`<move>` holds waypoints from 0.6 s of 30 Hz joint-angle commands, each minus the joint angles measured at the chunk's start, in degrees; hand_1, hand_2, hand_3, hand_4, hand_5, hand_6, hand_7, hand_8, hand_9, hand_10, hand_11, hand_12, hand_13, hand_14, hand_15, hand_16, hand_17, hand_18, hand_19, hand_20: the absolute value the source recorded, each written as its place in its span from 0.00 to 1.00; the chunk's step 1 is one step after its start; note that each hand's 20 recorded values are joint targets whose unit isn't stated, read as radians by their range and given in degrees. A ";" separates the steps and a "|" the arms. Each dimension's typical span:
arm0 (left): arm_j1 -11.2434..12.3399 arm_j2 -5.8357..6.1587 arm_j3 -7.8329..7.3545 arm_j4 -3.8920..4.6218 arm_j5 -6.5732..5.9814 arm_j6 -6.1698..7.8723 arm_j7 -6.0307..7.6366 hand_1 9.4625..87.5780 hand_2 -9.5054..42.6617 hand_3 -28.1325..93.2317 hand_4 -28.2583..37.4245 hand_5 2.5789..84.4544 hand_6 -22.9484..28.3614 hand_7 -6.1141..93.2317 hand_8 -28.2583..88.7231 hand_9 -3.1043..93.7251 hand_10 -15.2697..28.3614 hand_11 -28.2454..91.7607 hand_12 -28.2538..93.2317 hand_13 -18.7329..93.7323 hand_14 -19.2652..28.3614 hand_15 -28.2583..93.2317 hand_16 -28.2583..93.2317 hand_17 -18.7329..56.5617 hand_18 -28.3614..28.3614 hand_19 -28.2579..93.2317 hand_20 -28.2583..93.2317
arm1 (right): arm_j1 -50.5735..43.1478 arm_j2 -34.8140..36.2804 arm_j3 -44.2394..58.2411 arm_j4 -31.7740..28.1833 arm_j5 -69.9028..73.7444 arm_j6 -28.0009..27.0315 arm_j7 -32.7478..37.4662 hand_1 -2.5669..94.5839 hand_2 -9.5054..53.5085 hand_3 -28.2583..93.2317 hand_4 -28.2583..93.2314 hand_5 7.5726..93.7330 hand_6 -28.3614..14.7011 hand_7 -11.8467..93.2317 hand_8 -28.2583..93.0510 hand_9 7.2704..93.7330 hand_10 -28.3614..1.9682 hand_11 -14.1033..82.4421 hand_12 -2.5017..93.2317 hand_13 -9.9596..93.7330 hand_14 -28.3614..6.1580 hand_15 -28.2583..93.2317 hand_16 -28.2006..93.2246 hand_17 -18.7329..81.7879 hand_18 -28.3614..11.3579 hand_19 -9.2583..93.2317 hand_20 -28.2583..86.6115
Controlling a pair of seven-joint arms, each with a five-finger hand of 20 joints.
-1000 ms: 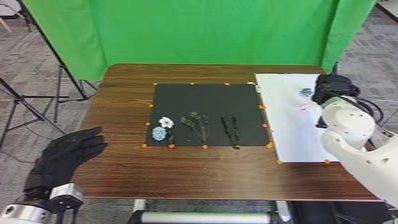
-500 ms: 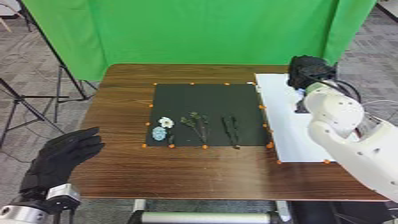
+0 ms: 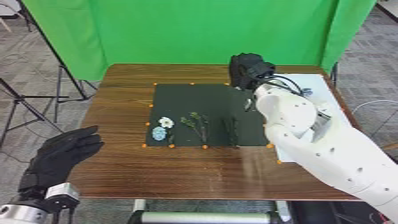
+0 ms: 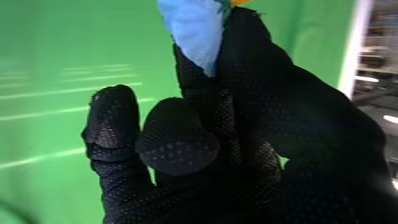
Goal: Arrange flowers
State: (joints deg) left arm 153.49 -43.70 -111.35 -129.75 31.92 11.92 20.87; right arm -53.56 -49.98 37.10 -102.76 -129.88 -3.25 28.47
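My right robot hand (image 3: 249, 69) is shifting leftward from the white sheet (image 3: 322, 84), pinching a pale-blue petal (image 4: 189, 31), narrow end pointing palmward, long axis following the hand's length.

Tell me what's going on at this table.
A robot seems to be arranging flowers. Its right robot hand pinches a pale piece, probably part of a flower, near the far right corner of the black mat. On the mat lie a white flower, a light blue one and green sprigs. The left robot hand is open.
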 commanded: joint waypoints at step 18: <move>-6.95 1.32 1.14 2.17 1.49 -2.76 -3.44 0.23 0.25 0.92 0.19 0.53 0.70 0.26 0.15 0.45 0.87 0.54 0.32 0.41 1.00 0.76 0.12 0.13 0.90 0.72 0.32 | -1.03 -18.56 -7.79 9.96 -10.94 0.16 -3.18 0.62 0.00 0.85 0.00 0.81 0.73 0.38 0.21 0.98 0.77 0.24 0.39 0.87 0.79 0.89 0.41 0.60 0.26 1.00 0.44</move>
State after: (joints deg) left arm 146.26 -42.13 -109.38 -127.70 32.81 10.30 18.42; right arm -53.00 -66.61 28.58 -96.02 -137.20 -1.42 25.24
